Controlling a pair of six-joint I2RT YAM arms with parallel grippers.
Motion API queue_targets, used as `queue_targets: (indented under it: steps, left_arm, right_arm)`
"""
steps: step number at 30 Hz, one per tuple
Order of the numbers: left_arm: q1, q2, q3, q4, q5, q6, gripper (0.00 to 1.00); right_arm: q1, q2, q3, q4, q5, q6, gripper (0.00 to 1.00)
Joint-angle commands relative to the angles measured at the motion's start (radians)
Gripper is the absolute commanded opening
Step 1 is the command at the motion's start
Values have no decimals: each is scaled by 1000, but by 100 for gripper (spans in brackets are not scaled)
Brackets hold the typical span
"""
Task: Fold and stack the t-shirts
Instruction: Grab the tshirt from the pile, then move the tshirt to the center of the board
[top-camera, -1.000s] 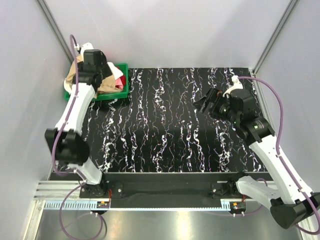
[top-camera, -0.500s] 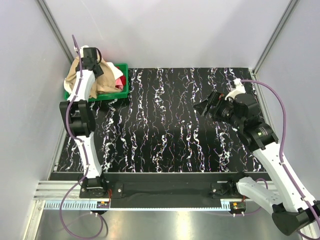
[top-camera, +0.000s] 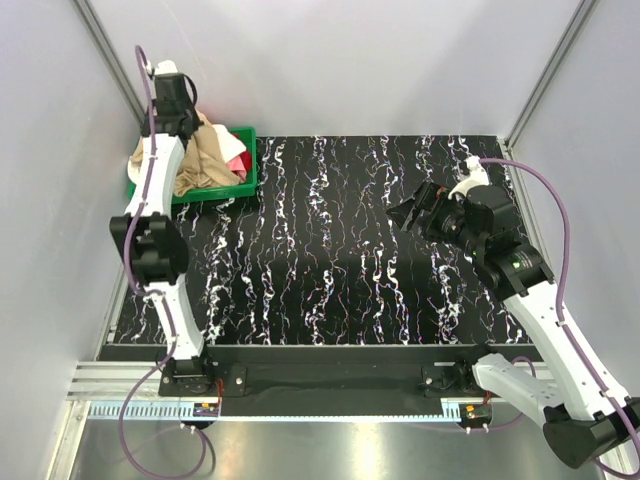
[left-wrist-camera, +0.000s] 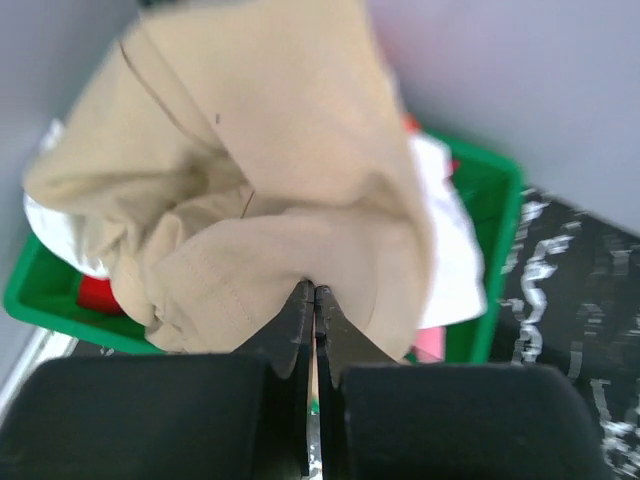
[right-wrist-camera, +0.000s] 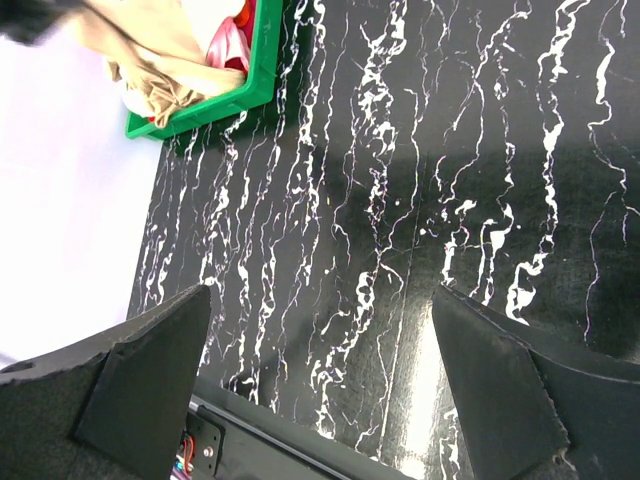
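Observation:
A beige t-shirt (left-wrist-camera: 280, 180) hangs bunched from my left gripper (left-wrist-camera: 314, 295), whose jaws are shut on a fold of its cloth. It is lifted above a green bin (top-camera: 240, 185) at the table's far left corner, and its lower part still drapes into the bin. White (left-wrist-camera: 450, 250), pink and red (left-wrist-camera: 100, 295) garments lie underneath in the bin. In the top view my left gripper (top-camera: 187, 122) is over the bin's back edge. My right gripper (top-camera: 405, 212) hovers open over the right half of the black marbled table (top-camera: 320, 250), holding nothing.
Grey walls close in the table at the back and on both sides, and the bin sits right against the left wall. The right wrist view shows the bin (right-wrist-camera: 262, 60) with the beige t-shirt (right-wrist-camera: 150, 50) far off and the table's near edge rail (right-wrist-camera: 260, 440).
My left gripper went from open to shut on the beige t-shirt and moved toward the back wall. My right arm shifted only slightly.

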Motion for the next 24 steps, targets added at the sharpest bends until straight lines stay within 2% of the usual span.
queue_targets:
  steps: [1, 7, 10, 11, 14, 18, 19, 22, 24]
  left_arm:
    - [-45, -244, 82, 138, 50, 59, 0]
    - [-191, -462, 123, 167, 99, 93, 0]
    - [-232, -568, 143, 168, 174, 33, 0]
    - [-237, -592, 139, 170, 238, 7, 0]
    - [-245, -692, 67, 171, 352, -79, 0]
    - [-249, -861, -194, 179, 465, -175, 0]
    - [-249, -892, -338, 182, 482, -195, 0]
    - [-257, -1017, -569, 197, 536, -268, 0]
    - [-260, -1103, -802, 207, 545, -320, 0]
  right_arm:
    - [0, -30, 1, 30, 31, 7, 100]
    - [-1, -33, -11, 27, 75, -5, 100]
    - [0, -41, -10, 30, 101, -14, 100]
    - [0, -41, -7, 27, 101, -14, 100]
    - [0, -42, -10, 27, 140, -16, 100]
    - [-1, -44, -36, 27, 146, -3, 100]
    - [-1, -47, -45, 25, 146, 10, 100]
    - [0, -47, -96, 24, 134, 50, 100]
    - [0, -42, -149, 24, 111, 69, 100]
